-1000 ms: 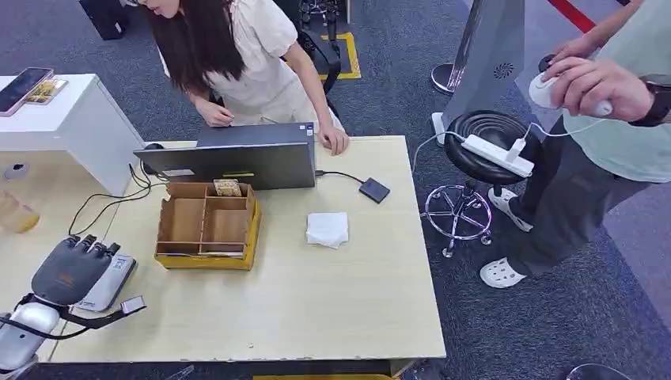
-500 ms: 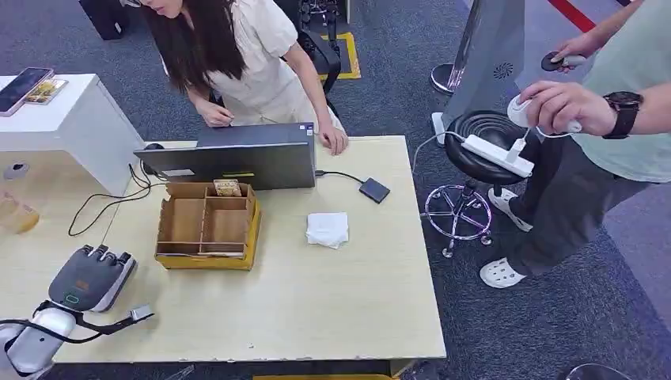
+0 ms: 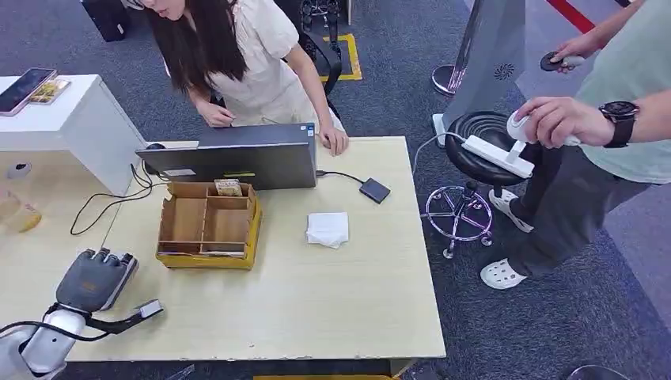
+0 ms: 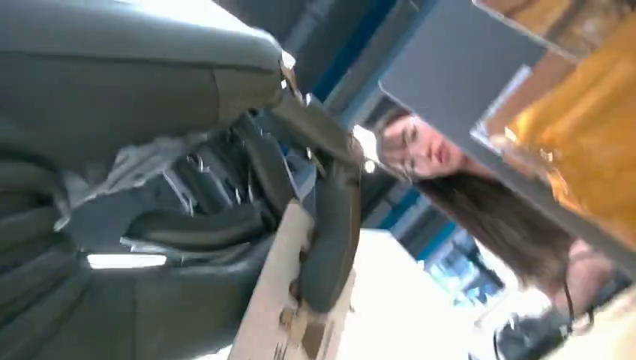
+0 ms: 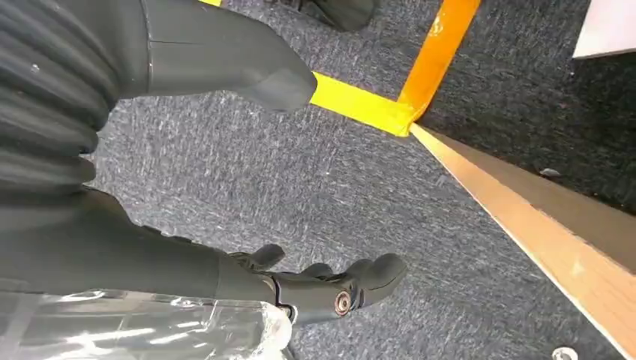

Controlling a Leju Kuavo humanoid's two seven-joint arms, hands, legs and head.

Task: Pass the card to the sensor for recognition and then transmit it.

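Seen from the head, a pale wooden counter (image 3: pixel 316 309) carries an open laptop (image 3: pixel 237 162), and in front of it a cardboard tray (image 3: pixel 207 226) with compartments. A small patterned card (image 3: pixel 228 188) stands in a back compartment of the tray, close to the laptop. A black square sensor (image 3: pixel 374 190) lies to the right, joined to the laptop by a cable. A white folded cloth (image 3: pixel 327 229) lies between the sensor and the tray.

The robot's left hand (image 3: pixel 95 279) rests palm down near the counter's left front corner, well apart from the tray. A second ago it sat farther left, with a pale flat device showing beneath it; the hand now covers that spot. In the left wrist view its fingers (image 4: pixel 334 225) curl against a tan flat surface, and I cannot tell whether they hold anything.

The right hand (image 5: pixel 225 277) hangs over grey carpet, fingers loosely spread and holding nothing.

One person leans over the laptop. A second person at the right has lowered an arm.
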